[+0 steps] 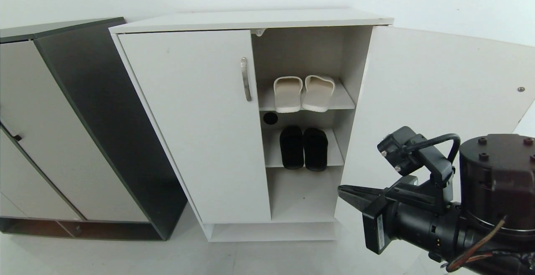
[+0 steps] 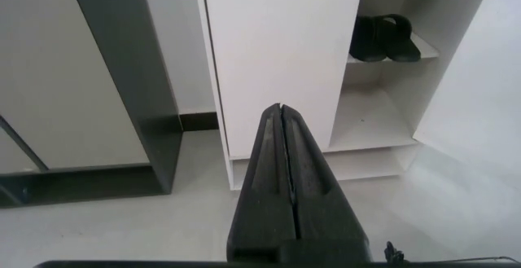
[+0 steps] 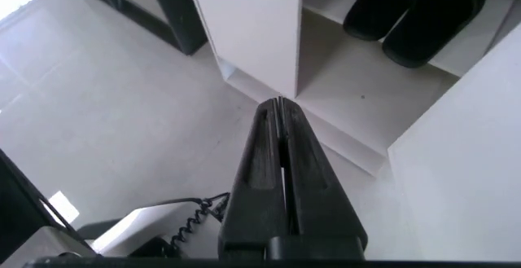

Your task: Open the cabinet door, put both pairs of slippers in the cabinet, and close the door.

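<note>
Inside the white cabinet [image 1: 250,18] both pairs are in place. The beige slippers [image 1: 304,93] lie side by side on the upper shelf [image 1: 347,101], and the black slippers [image 1: 304,147] lie on the lower shelf [image 1: 338,158]. So I judge that only the closing is left. The right door [image 1: 439,82] stands wide open with its inner face turned to the robot, while the left door [image 1: 196,120] with its metal handle [image 1: 245,78] is shut.

The right claw [image 1: 349,193] is low, near the hinge side of the open door, with its fingers pressed together and nothing between them. The left claw [image 2: 281,117] is also closed and empty, and it points toward the base of the cabinet.

To close the door well, the right claw should probably go around the free edge and push on the outer face, far from the hinge, where less force is needed. The push should follow the arc of the door and slow down at the end, so that the door does not bounce back. The beige slippers reach the front edge of their shelf, so the door may catch them.
</note>
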